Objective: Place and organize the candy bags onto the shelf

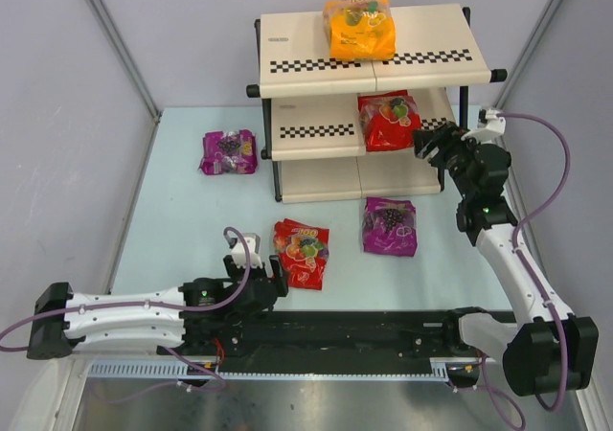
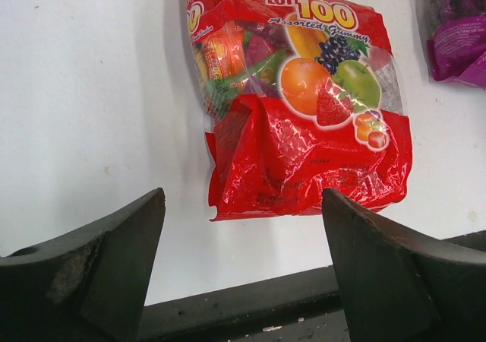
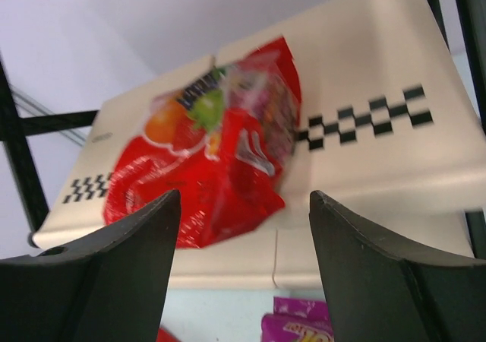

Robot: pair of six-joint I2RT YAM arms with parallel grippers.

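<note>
The shelf (image 1: 297, 48) stands at the back. An orange candy bag (image 1: 359, 29) lies on its top board and a red one (image 1: 388, 120) on the middle board. On the table lie a purple bag (image 1: 230, 151) at the left, a red bag (image 1: 302, 252) and a purple bag (image 1: 390, 226). My left gripper (image 1: 275, 283) is open, low at the near edge of that red bag (image 2: 304, 129), with nothing between its fingers. My right gripper (image 1: 426, 144) is open and empty just right of the shelved red bag (image 3: 205, 167), which lies tilted across the checkered strip.
A black rail (image 1: 364, 330) runs along the table's near edge between the arm bases. The shelf's black frame posts (image 1: 278, 177) stand at its sides. Grey walls close in the table at left, right and behind. The purple bag (image 2: 456, 30) lies right of the red one.
</note>
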